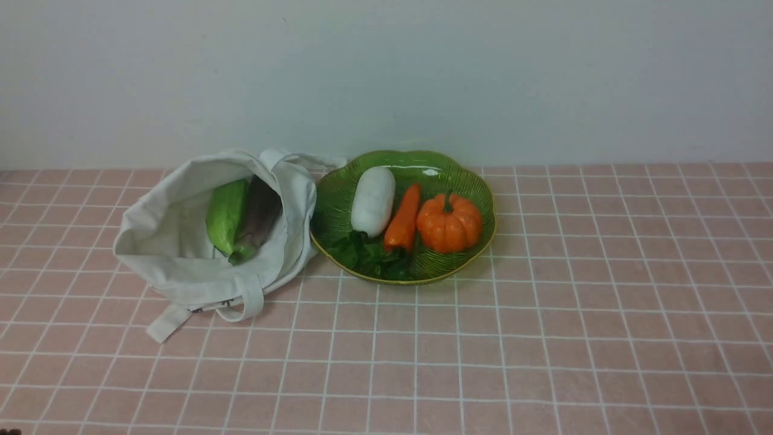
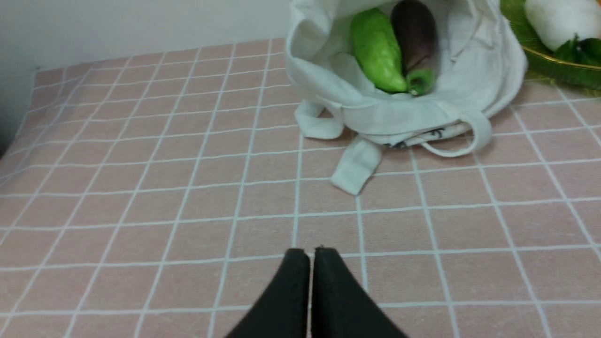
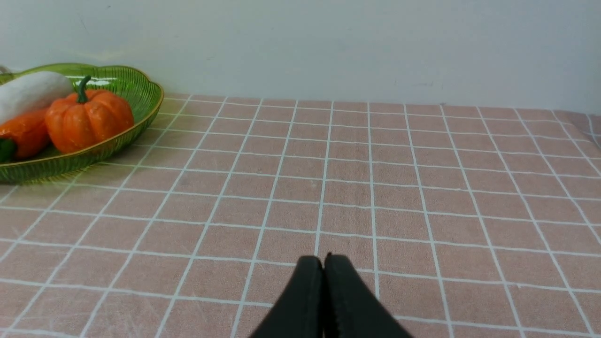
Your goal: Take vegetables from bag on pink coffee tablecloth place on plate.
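Stock as I see it: left gripper (image 2: 310,251) jaws pressed together, empty; right gripper (image 3: 323,257) likewise, plate (image 3: 141,96) at its 10 o'clock; bag (image 2: 493,65) at left gripper's 1 o'clock

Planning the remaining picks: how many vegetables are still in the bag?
2 visible: a light green vegetable and a dark purple one beside it, both in the open bag. More could be hidden under the cloth folds.
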You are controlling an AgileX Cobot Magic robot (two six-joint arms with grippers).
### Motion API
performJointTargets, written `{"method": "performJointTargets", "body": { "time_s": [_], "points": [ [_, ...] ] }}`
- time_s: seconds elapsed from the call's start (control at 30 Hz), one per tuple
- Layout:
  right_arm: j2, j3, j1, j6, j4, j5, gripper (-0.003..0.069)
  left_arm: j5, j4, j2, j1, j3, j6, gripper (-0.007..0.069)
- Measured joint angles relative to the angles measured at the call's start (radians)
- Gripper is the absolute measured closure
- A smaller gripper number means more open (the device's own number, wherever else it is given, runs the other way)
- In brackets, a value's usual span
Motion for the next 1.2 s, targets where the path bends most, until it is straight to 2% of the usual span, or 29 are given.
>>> {"method": "performJointTargets", "body": {
  "time_s": [1.2],
  "points": [
    [0.0,0.0,0.0,0.0,0.0,0.0,0.0673,0.001,0.001,0.0,0.021,0.0,-0.007,0.0629]
  ]
}}
